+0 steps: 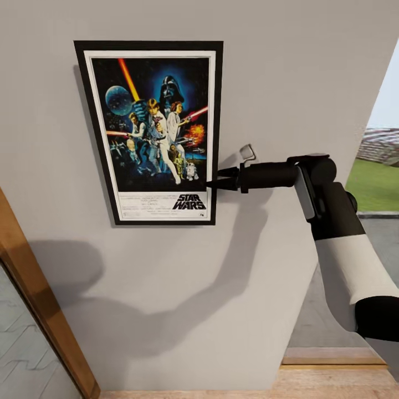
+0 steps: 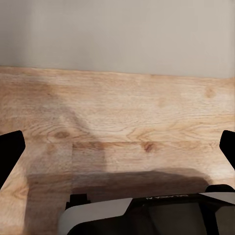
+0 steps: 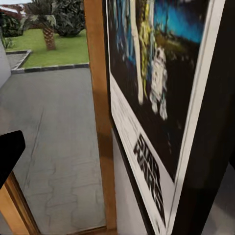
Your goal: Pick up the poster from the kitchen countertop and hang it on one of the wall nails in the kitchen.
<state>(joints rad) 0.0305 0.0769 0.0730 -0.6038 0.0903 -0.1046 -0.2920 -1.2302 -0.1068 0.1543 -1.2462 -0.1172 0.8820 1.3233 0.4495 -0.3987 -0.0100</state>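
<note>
The poster (image 1: 152, 130) sits flat against the pale wall (image 1: 194, 288), upright, with its black frame and the white Star Wars strip at the bottom. My right gripper (image 1: 213, 182) reaches in from the right, its tips at the lower right edge of the frame. In the right wrist view the poster (image 3: 161, 98) is very close and one finger (image 3: 10, 156) stands far out to the side, so the gripper is open. A small grey nail (image 1: 247, 151) sticks out of the wall just above the right arm. My left gripper (image 2: 117, 147) hangs open over the wooden floor (image 2: 122, 112).
A wooden door frame (image 1: 44, 310) slants up at the lower left of the wall. The wall ends at the right, where an opening shows grass and paving (image 1: 379, 183). The robot's base (image 2: 147, 215) shows below the left gripper.
</note>
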